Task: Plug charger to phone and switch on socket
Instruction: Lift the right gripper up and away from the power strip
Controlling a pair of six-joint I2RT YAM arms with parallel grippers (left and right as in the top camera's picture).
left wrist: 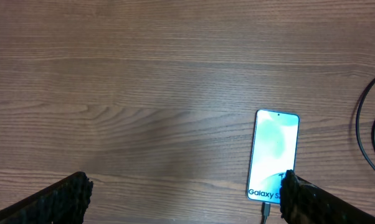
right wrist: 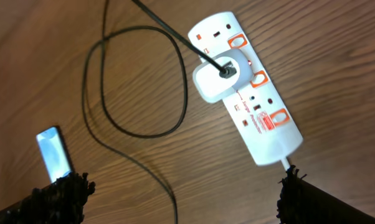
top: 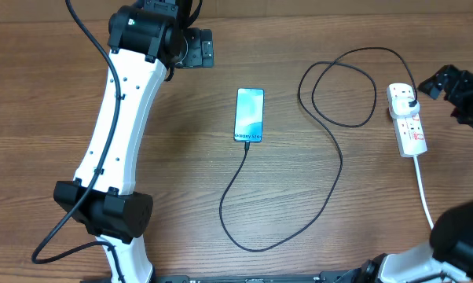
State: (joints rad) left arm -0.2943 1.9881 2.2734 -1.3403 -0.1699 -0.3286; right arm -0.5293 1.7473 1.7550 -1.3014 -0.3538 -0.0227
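Note:
The phone [top: 249, 115] lies flat mid-table with its blue-cyan screen lit, also seen in the left wrist view [left wrist: 273, 152] and the right wrist view [right wrist: 53, 154]. The charger's thin black cable [top: 331, 189] meets the phone's near short edge, where its connector tip [left wrist: 265, 211] sits against the port. It loops across the table to a white adapter [right wrist: 218, 79] seated in the white socket [top: 408, 119], [right wrist: 246, 87]. My left gripper [top: 199, 49], [left wrist: 184, 202] is open, far left of the phone. My right gripper [top: 439, 82], [right wrist: 184, 199] is open, just right of the socket, touching nothing.
The socket's white cord [top: 425, 196] runs toward the near right edge of the table. The left arm's white links [top: 115, 134] stretch over the left of the wooden table [top: 174, 181]. Orange-red switches [right wrist: 259, 79] line one side of the socket.

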